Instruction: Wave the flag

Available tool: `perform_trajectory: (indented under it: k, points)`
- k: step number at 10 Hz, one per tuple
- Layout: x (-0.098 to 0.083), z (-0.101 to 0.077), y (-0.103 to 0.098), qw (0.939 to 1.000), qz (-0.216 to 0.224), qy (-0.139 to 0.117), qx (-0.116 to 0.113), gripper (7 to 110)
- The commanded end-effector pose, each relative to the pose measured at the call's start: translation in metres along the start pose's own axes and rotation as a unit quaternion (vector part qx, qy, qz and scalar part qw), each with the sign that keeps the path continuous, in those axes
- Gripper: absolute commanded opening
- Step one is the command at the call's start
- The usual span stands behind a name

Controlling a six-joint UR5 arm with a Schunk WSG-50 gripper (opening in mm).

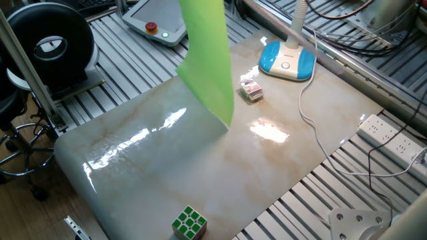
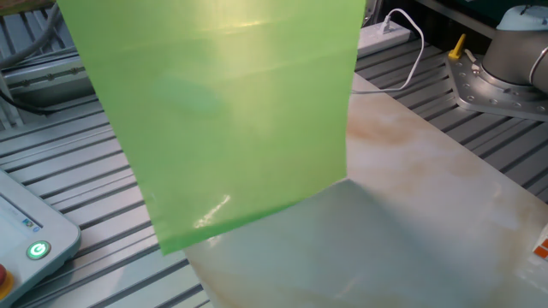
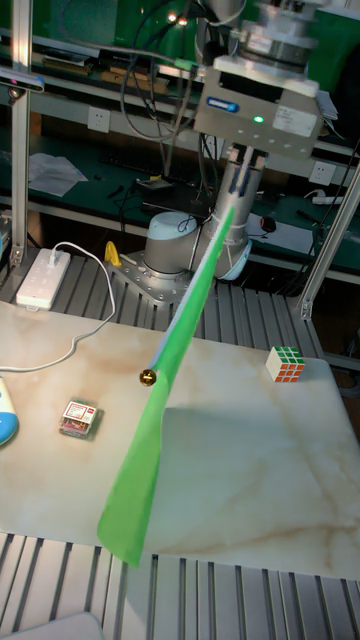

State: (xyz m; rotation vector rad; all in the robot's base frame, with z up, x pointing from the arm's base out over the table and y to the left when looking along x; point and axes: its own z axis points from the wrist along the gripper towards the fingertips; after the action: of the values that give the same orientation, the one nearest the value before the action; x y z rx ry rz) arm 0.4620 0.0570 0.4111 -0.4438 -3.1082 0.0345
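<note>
No words, brand names or numbers can be read anywhere. The one sign is a white power symbol on a glowing round green button (image 2: pixel 36 251), set in the grey-white control pendant (image 2: pixel 26 235) at the table's edge; the small printed red-and-white box (image 3: pixel 78 418) carries markings too small to read.

My glossy beige marble-patterned worktop (image 1: pixel 220 173) carries a green-faced puzzle cube (image 1: pixel 189 222), a small printed red-and-white box (image 1: pixel 251 91), and a blue-and-white lamp base (image 1: pixel 287 61).

The gripper (image 3: pixel 240 188) grips the flag (image 3: pixel 165 400), its green sheet slanting down (seen edge-on) over the marble table (image 3: pixel 260 470), puzzle cube (image 3: pixel 286 364) beside.
</note>
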Motion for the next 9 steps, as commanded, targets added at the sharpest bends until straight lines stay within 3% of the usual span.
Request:
perform_trajectory:
  k: [1, 3, 5, 7, 9]
  points:
    - [0.008, -0.01, 0.05, 0.998, 0.062, 0.0, 0.015, 7]
    - [0.004, -0.009, 0.048, 0.9972, 0.071, -0.003, 0.024, 7]
    - [-0.006, -0.005, 0.029, 0.9986, 0.042, -0.01, 0.03, 7]
    - [-0.02, -0.002, -0.01, 0.9992, -0.015, -0.018, 0.032, 7]
    - [-0.035, 0.005, -0.06, 0.9952, -0.08, -0.041, 0.038, 7]
